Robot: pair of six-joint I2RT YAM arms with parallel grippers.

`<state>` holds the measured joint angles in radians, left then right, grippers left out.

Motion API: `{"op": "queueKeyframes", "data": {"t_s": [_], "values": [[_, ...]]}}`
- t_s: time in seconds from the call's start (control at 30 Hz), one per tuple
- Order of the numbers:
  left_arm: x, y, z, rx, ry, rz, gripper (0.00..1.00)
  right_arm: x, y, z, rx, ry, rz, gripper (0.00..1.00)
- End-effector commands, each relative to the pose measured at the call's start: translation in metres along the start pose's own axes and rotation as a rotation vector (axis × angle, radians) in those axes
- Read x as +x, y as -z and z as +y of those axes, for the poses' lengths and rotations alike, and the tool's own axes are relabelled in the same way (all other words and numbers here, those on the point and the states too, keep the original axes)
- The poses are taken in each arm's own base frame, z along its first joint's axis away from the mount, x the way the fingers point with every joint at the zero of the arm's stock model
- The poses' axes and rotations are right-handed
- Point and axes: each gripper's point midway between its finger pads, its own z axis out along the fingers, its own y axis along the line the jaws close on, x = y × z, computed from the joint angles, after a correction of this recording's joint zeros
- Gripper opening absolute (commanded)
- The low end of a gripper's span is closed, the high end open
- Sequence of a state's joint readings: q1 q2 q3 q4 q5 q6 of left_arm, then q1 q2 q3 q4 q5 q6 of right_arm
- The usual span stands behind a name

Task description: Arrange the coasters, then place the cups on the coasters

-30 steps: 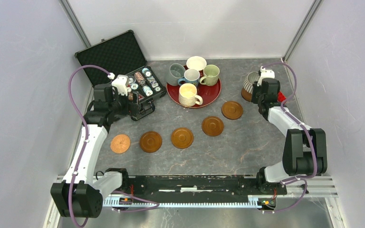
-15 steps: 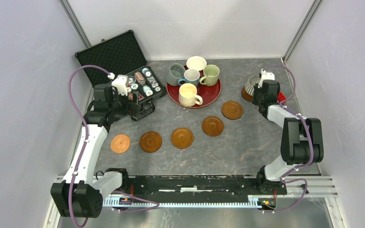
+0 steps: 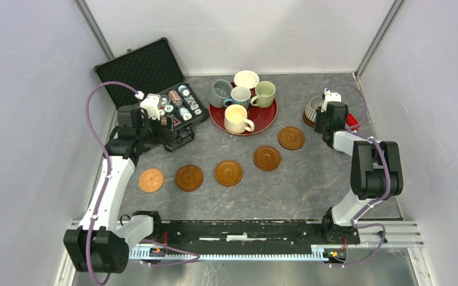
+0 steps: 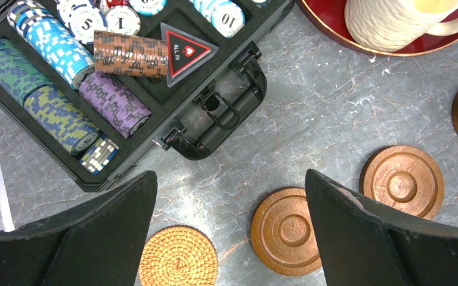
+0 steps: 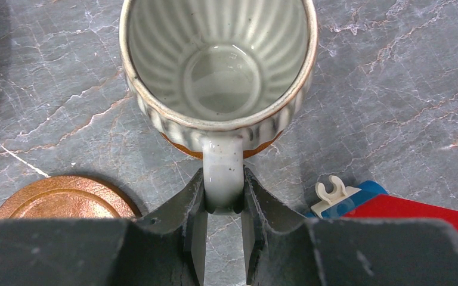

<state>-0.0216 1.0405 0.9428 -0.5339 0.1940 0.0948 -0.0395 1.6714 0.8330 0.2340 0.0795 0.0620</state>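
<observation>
At far right, ribbed mug upright, handle toward right hand.

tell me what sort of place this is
Probably a robot test cell: two arms bolted to a metal rail, plain panel walls boxing in the table, staged props like the poker chip case.

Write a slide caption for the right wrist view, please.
Right end effector grips the ribbed grey-white mug by its handle over a brown coaster.
</observation>
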Motion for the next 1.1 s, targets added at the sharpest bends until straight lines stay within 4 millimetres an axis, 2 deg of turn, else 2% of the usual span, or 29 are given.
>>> {"op": "queueKeyframes", "data": {"t_s": [0.0, 0.27, 0.37, 0.63, 0.83, 0.87, 1.07], "values": [[-0.013, 0.002, -0.004, 0.018, 0.024, -0.056, 1.00, -0.042, -0.003, -0.001, 0.003, -0.003, -0.140, 0.01], [-0.013, 0.001, -0.004, 0.022, 0.025, -0.054, 1.00, -0.036, 0.001, -0.002, 0.010, -0.021, -0.109, 0.23], [-0.013, 0.001, -0.004, 0.022, 0.027, -0.054, 1.00, -0.034, 0.002, -0.002, 0.009, -0.025, -0.098, 0.35], [-0.013, 0.002, -0.005, 0.024, 0.026, -0.055, 1.00, -0.028, 0.006, -0.003, 0.015, -0.016, -0.067, 0.42], [-0.013, 0.002, -0.006, 0.028, 0.029, -0.055, 1.00, -0.031, 0.018, -0.004, 0.014, -0.003, -0.068, 0.45], [-0.013, 0.002, -0.005, 0.028, 0.029, -0.055, 1.00, -0.032, 0.021, -0.004, 0.012, -0.003, -0.068, 0.48], [-0.013, 0.003, -0.006, 0.031, 0.028, -0.056, 1.00, -0.027, 0.037, 0.010, -0.076, 0.011, 0.000, 0.56]]}}
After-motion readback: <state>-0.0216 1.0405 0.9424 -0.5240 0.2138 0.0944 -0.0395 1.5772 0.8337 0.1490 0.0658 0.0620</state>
